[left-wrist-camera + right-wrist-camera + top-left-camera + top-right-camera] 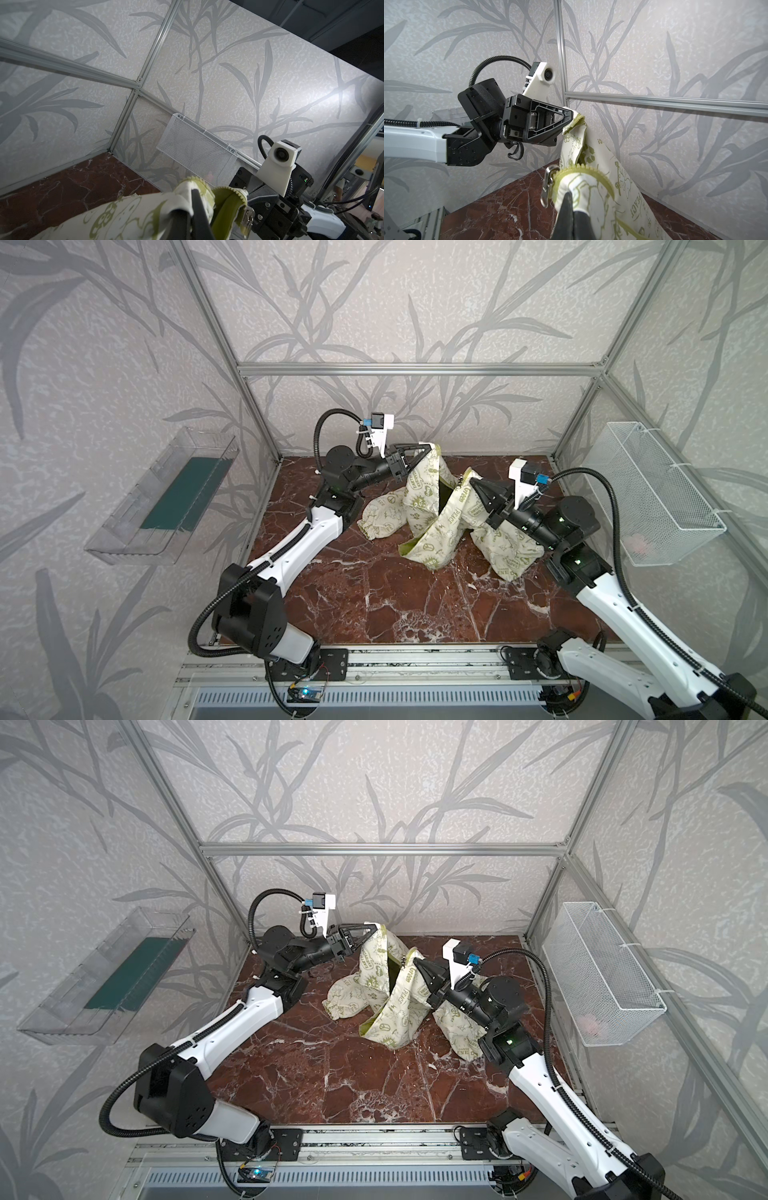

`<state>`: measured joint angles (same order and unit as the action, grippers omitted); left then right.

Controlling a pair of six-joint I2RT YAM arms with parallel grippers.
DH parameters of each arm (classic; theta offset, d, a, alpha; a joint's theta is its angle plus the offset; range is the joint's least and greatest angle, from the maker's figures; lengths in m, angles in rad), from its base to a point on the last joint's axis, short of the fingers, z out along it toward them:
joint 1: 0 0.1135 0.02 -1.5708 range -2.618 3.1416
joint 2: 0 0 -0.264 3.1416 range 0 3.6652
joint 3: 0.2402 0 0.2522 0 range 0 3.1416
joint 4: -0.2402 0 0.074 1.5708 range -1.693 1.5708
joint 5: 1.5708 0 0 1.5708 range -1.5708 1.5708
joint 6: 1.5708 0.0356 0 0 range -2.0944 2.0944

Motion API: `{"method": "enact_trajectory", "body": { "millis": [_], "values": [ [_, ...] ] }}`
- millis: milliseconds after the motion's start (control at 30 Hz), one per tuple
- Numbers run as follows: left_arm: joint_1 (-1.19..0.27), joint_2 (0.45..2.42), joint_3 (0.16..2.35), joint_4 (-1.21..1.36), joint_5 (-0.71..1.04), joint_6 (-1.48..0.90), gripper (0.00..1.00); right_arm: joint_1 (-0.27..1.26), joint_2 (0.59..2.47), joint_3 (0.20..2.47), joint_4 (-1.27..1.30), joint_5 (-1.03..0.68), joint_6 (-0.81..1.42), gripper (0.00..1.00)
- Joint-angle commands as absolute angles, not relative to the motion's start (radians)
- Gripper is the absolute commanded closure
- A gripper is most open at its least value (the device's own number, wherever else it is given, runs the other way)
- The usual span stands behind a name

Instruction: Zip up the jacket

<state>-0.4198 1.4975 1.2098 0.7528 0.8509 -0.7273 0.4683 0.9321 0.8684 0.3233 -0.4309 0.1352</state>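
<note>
Two arms work over a red-brown marble desk (374, 593) inside walls papered with grey leaf patterns; a white mesh basket (660, 497) hangs on one side wall, a clear tray (166, 497) on the opposite one. The jacket (428, 510) is lifted off the desk at the back, the left gripper (428, 446) clamped on one corner, the right gripper (473, 485) on another by the zipper pull (547, 187). "PEACE" reads on the fabric.

Robot test cell: aluminium frame (415, 369), leaf-patterned panels (374, 302), marble-look tabletop (374, 593).
</note>
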Motion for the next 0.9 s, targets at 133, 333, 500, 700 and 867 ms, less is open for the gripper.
{"method": "enact_trajectory", "body": {
  "millis": [133,333,500,700,867],
  "values": [
    [-0.43,1.43,1.107,0.935,0.878,-0.381,1.0,0.508,0.911,0.874,0.334,-0.442,0.043,1.0],
    [-0.489,1.296,1.021,0.737,0.821,0.053,1.0,0.557,0.942,0.883,0.336,-0.376,-0.052,1.0],
    [-0.488,1.257,0.993,0.742,0.827,0.086,1.0,0.565,0.978,0.885,0.383,-0.353,-0.078,1.0],
    [-0.487,1.264,0.982,0.823,0.834,0.027,1.0,0.566,1.006,0.888,0.448,-0.372,-0.022,1.0],
    [-0.486,1.264,0.98,0.831,0.836,0.011,1.0,0.565,1.001,0.881,0.469,-0.39,0.019,1.0]
  ]
}}
